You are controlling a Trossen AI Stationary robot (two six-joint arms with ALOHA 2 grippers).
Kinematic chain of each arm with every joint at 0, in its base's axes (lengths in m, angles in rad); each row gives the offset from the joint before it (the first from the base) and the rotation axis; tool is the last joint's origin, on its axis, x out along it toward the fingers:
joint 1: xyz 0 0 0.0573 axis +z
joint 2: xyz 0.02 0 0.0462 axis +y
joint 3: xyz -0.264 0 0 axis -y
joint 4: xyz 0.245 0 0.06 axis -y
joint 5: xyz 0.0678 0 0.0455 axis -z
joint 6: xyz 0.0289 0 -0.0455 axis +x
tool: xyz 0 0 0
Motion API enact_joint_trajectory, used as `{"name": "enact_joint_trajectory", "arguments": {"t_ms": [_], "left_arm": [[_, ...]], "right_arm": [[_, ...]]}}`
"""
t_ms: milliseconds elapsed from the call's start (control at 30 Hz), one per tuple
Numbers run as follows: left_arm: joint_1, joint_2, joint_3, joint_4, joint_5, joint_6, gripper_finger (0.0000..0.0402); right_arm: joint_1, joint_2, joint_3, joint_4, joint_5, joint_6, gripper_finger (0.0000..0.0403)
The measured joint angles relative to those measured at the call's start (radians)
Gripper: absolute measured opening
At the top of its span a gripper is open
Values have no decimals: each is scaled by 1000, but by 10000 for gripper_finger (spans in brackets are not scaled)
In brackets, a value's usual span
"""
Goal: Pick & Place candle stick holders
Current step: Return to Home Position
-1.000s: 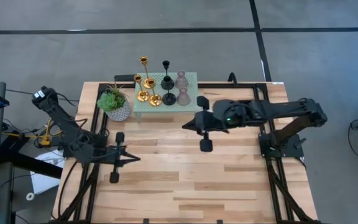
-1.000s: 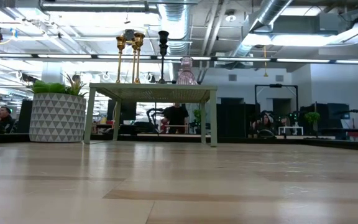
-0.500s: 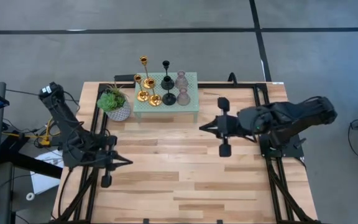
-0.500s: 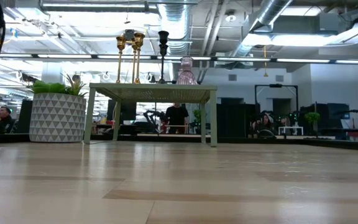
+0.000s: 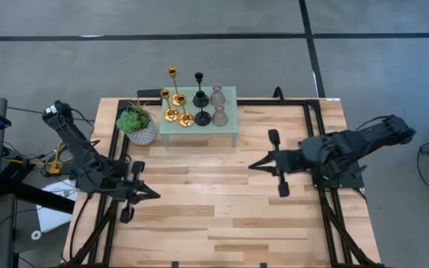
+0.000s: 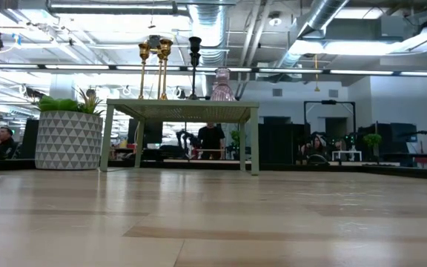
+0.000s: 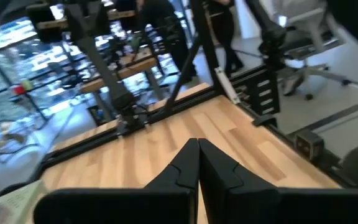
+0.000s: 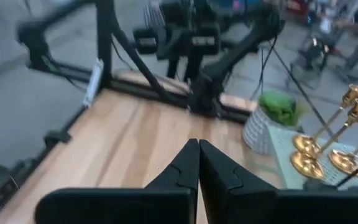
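Several candle stick holders stand on their round bases on a small pale-green stand at the table's far middle: three gold, two black, two dusty pink. They also show in the low view. My left gripper is shut and empty above the table's left side. My right gripper is shut and empty right of centre, well clear of the stand. The right wrist view shows three gold holders at its right edge.
A potted green plant in a white patterned pot stands just left of the stand. Black frame rails run along both sides of the table. The wooden tabletop between the arms and toward the near edge is bare.
My right gripper has drawn back from beside the green stand toward the table's right edge and a little toward the near edge, staying shut. My left gripper has pulled slightly toward the table's left edge. The holders have not moved.
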Motion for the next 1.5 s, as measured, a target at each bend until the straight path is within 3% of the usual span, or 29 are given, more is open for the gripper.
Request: {"name": "enact_joint_trajectory", "arguments": {"t_ms": [300,533,700,1067,1233,1500], "left_arm": [[237,-27,0,-33,263,-24,6],[484,-25,0,-35,525,-48,7],[578,-57,0,-38,673,-49,7],[642,-114,0,-63,693,-49,8],[721,-102,0,-83,700,-50,8],[822,-132,0,-85,823,-68,8]], "right_arm": [[-48,-377,-379,228,-134,32,0],[-39,-572,-495,230,-151,25,0],[-37,-671,-550,220,-163,-8,0],[-65,-829,-661,217,-236,-36,0],[-116,-891,-680,207,-360,-55,0],[-183,-1010,-680,140,-354,-52,0]]}}
